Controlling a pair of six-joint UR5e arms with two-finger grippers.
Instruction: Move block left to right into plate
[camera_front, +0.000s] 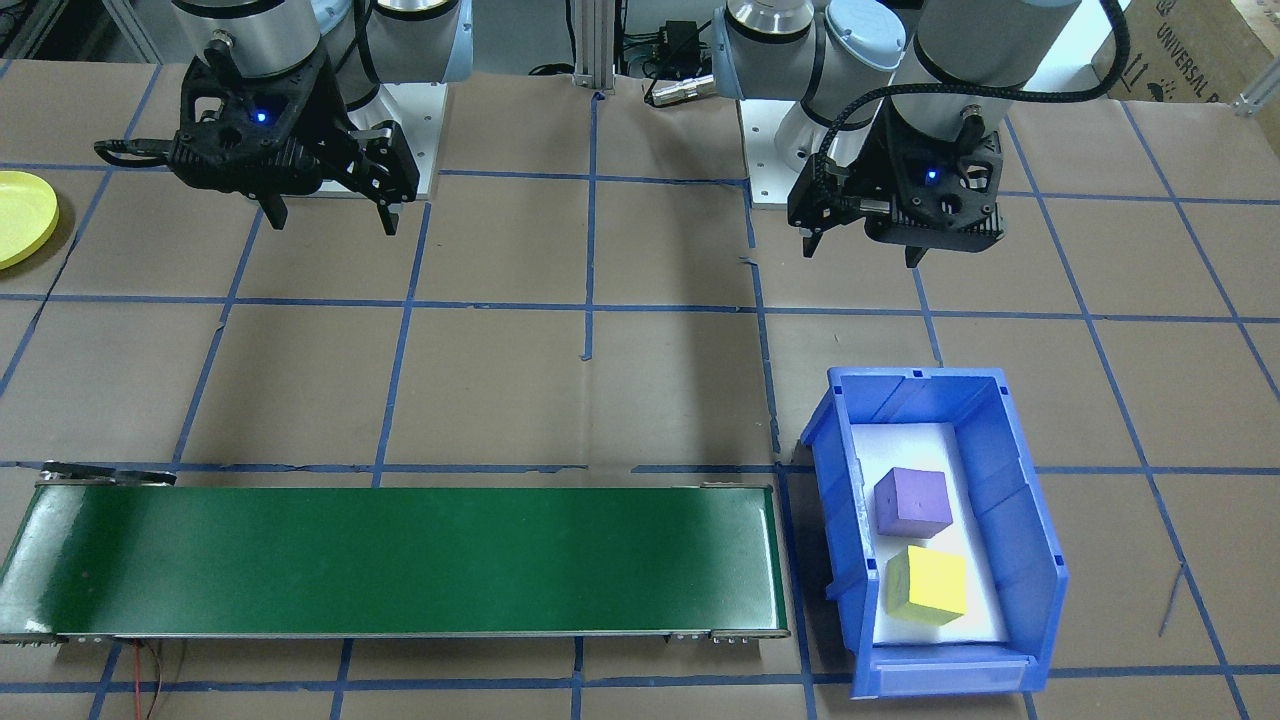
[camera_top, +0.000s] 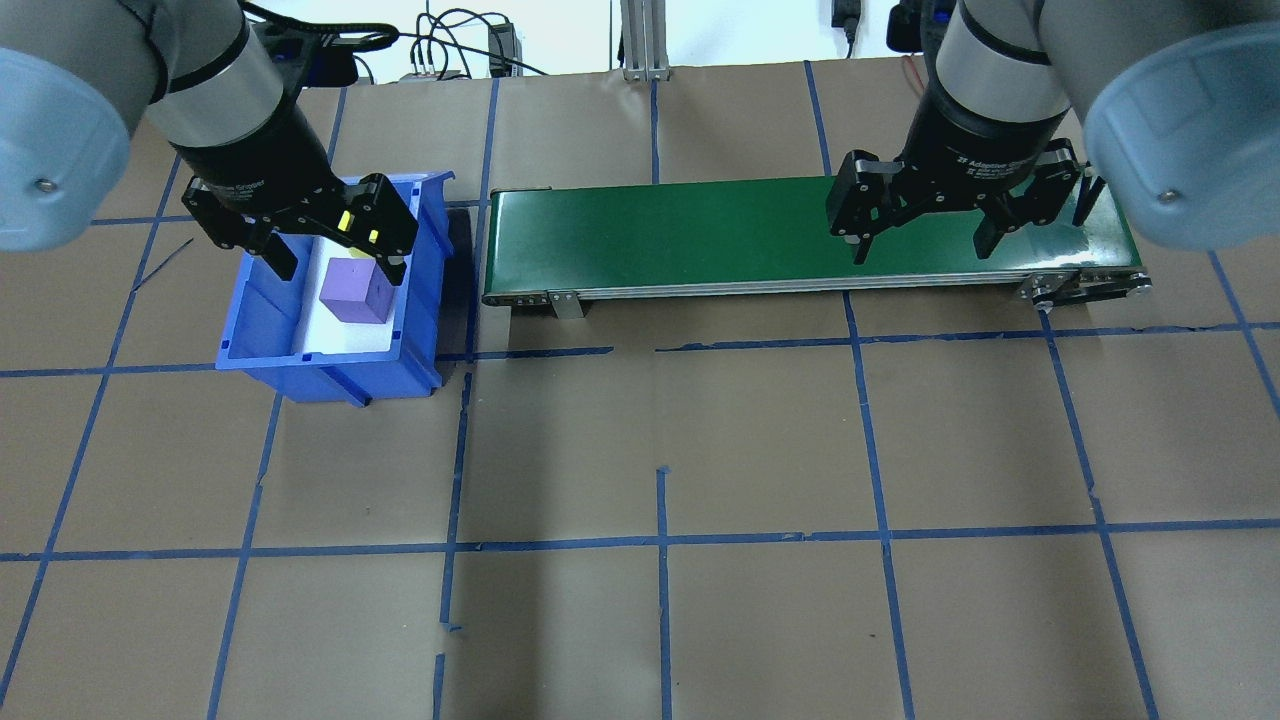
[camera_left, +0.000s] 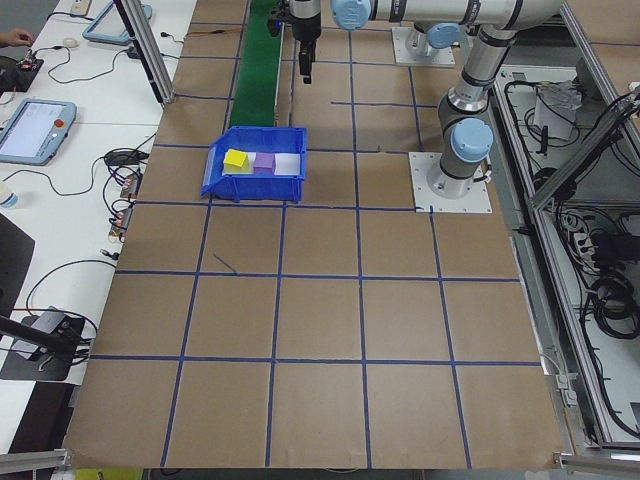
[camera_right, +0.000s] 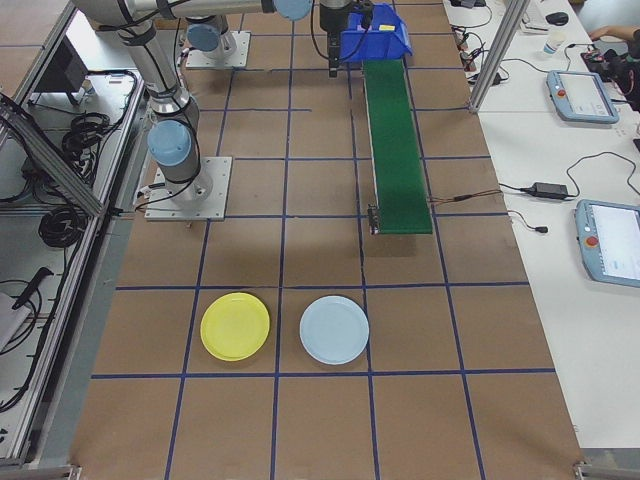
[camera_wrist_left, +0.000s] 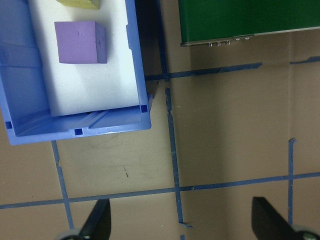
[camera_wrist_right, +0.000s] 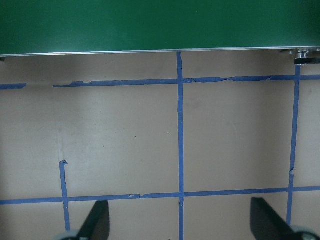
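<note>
Because the purple block (camera_front: 911, 502) looks light and foam-like, the wide-open, empty left gripper (camera_top: 335, 255) should pinch 2 opposite flat faces.

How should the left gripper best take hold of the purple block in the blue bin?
Come from straight above and close on two opposite flat side faces of the purple block. It sits flat in the open-topped blue bin, apart from the yellow block.

Two blocks (camera_front: 911, 502) lie in the bin (camera_front: 1010, 500), beyond the left gripper (camera_front: 862, 247); the belt (camera_front: 400, 560) lies beyond the right gripper (camera_front: 330, 215).
</note>
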